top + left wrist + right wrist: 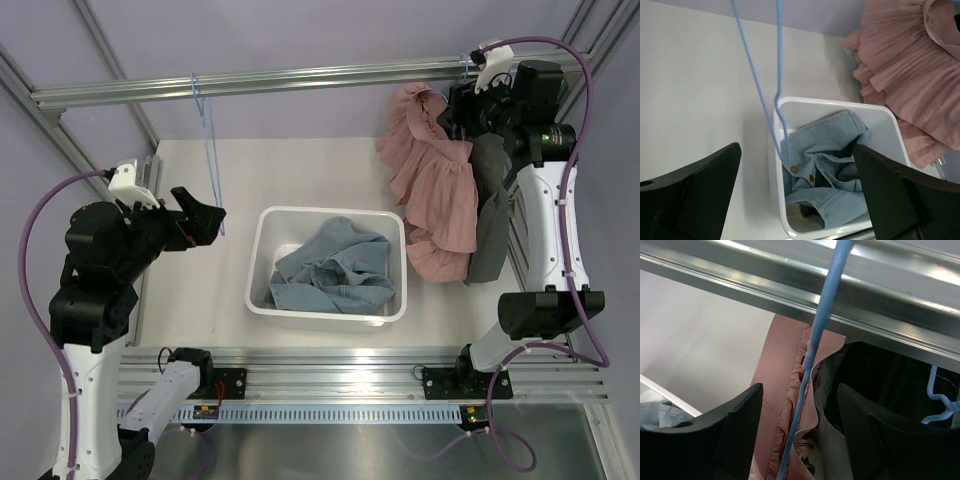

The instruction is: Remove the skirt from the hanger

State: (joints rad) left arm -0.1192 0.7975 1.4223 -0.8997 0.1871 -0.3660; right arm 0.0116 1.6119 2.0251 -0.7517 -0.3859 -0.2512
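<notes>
The right arm stretches up to the rail (300, 82), right gripper (800, 400) parted astride the blue hanger (815, 340) carrying the pink skirt (435, 190) beneath it, while the left gripper (208, 225) hovers released below the rail's left half.

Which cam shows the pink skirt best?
Top external: nearly the whole pink skirt hangs at the rail, beside a dark garment. Left wrist catches only its ruffles at the upper right. Right wrist sees just a close strip behind the blue hanger wire.
</notes>
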